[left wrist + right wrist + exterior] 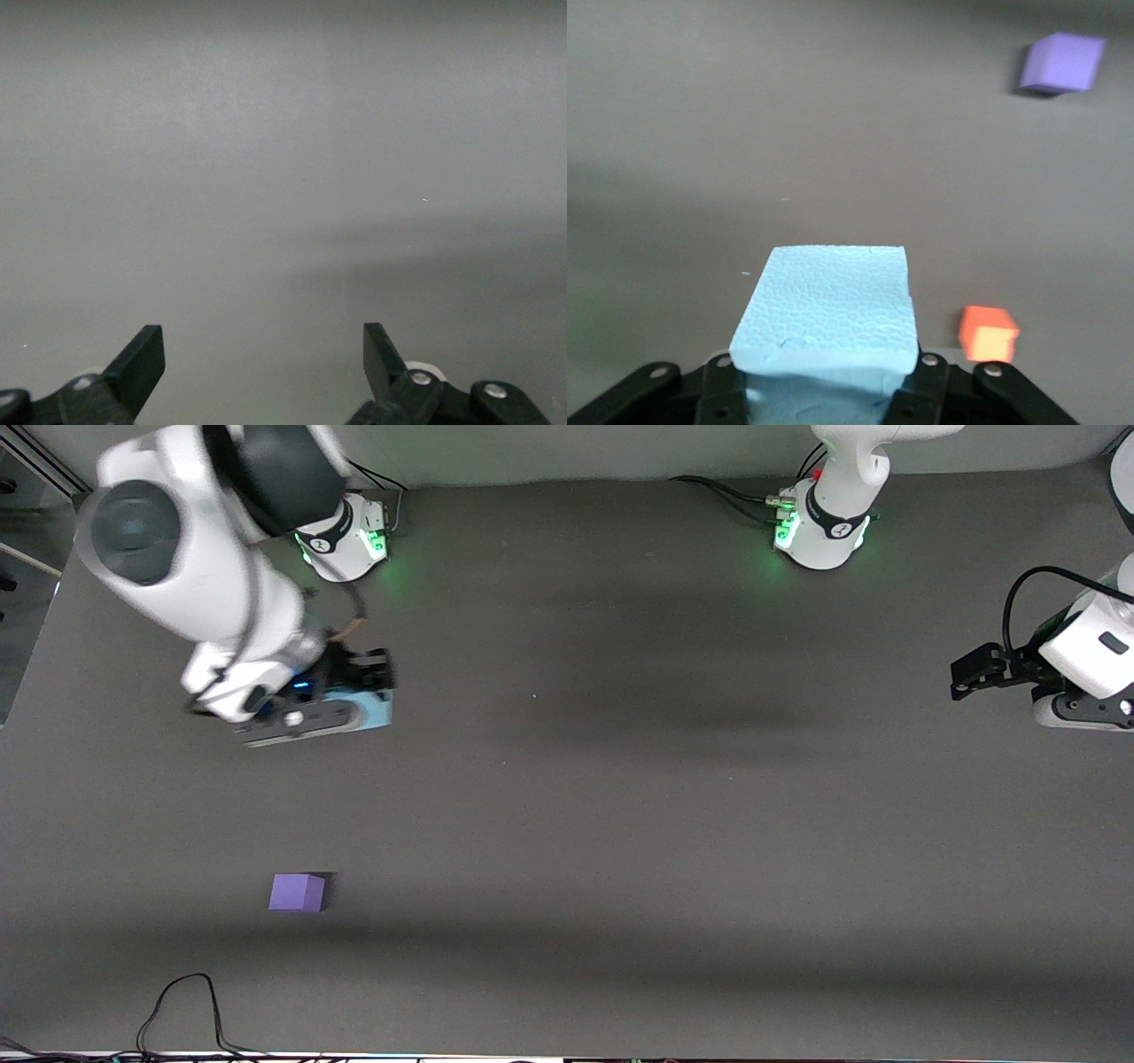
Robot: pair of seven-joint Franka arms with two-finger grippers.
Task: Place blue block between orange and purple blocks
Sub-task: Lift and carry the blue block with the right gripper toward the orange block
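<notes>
My right gripper (359, 695) is shut on the light blue block (379, 710) and holds it up in the air over the table at the right arm's end. In the right wrist view the blue block (824, 319) fills the space between the jaws of the right gripper (824, 394). The orange block (990, 334) shows on the table below it, and the purple block (1061, 63) lies farther off. In the front view the purple block (298, 892) sits near the front camera; the orange block is hidden there. My left gripper (973, 675) waits open and empty at the left arm's end, also shown in its wrist view (263, 359).
The two arm bases (347, 536) (824, 531) stand along the table's robot side. A black cable (182, 1010) loops over the table edge nearest the front camera. The grey table top (620, 797) bears nothing else.
</notes>
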